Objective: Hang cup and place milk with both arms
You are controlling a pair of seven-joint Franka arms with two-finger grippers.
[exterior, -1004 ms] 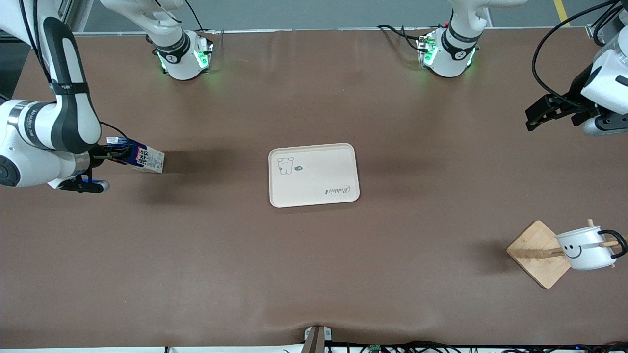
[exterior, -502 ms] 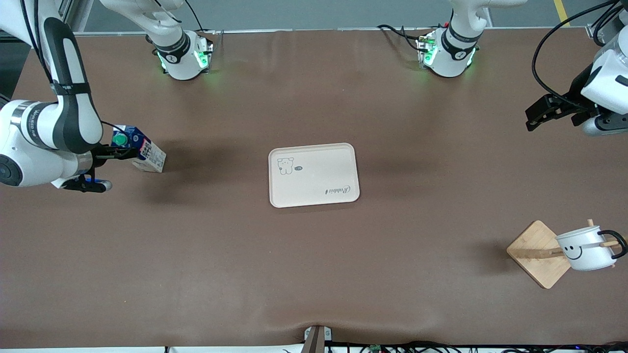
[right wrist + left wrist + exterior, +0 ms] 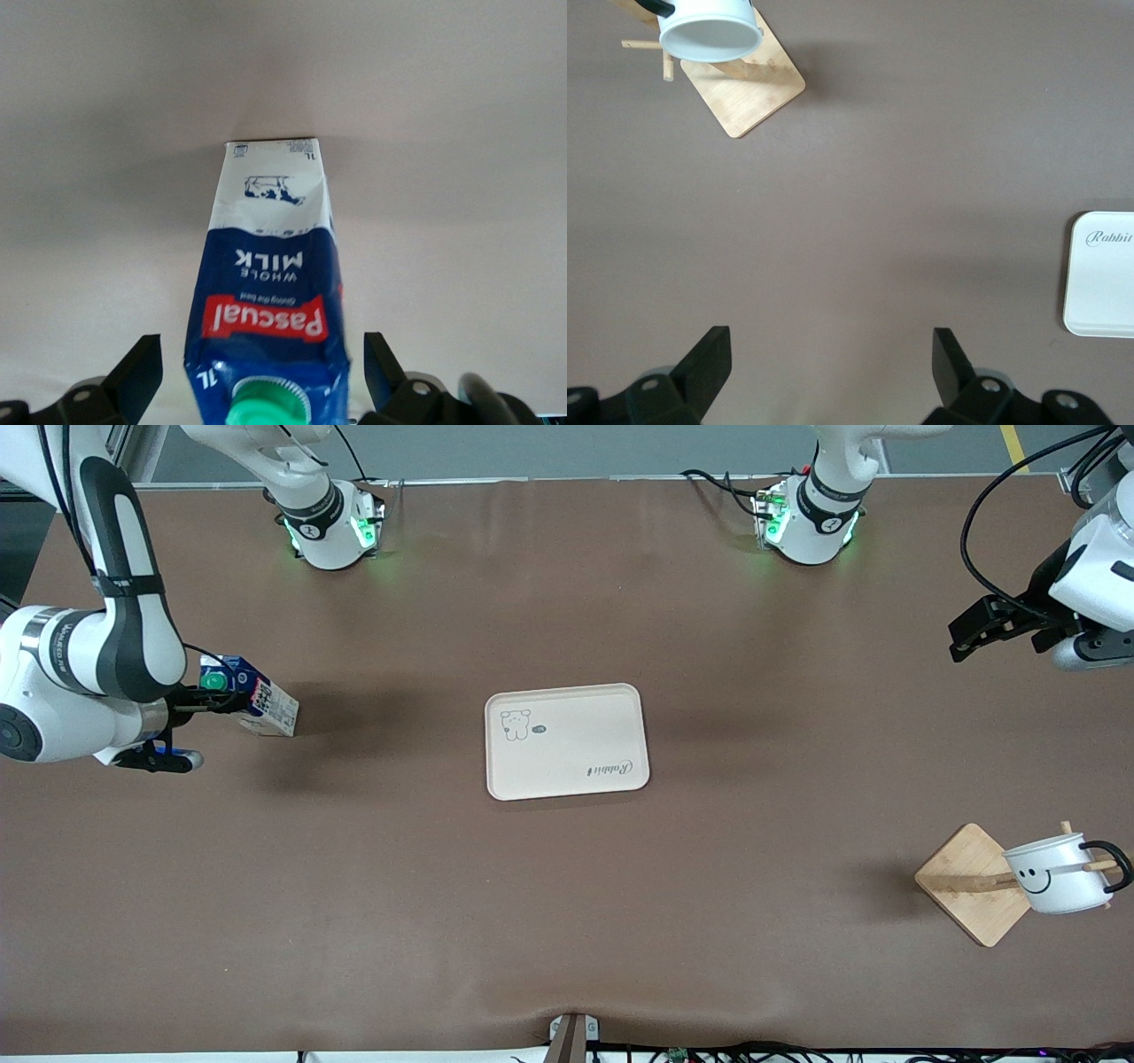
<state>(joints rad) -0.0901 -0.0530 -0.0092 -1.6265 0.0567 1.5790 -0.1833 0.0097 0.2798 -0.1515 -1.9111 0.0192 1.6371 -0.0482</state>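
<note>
The milk (image 3: 259,705) is a dark-blue carton with a green cap. It stands on the table toward the right arm's end, leaning a little. My right gripper (image 3: 209,698) is open around its top. In the right wrist view the fingers (image 3: 133,372) stand clear of the milk (image 3: 270,266) on both sides. The cup (image 3: 1056,873), white with a smiley face, hangs by its handle on a peg of the wooden rack (image 3: 966,881); it also shows in the left wrist view (image 3: 709,31). My left gripper (image 3: 964,636) waits open and empty in the air at the left arm's end (image 3: 831,335).
A cream tray (image 3: 567,741) with a bear print lies at the table's middle; its edge shows in the left wrist view (image 3: 1103,274). The rack's square base (image 3: 749,84) sits near the front camera at the left arm's end.
The milk was tipped far over a second ago; now it stands nearly upright on the table with its green cap showing. The left arm has not moved.
</note>
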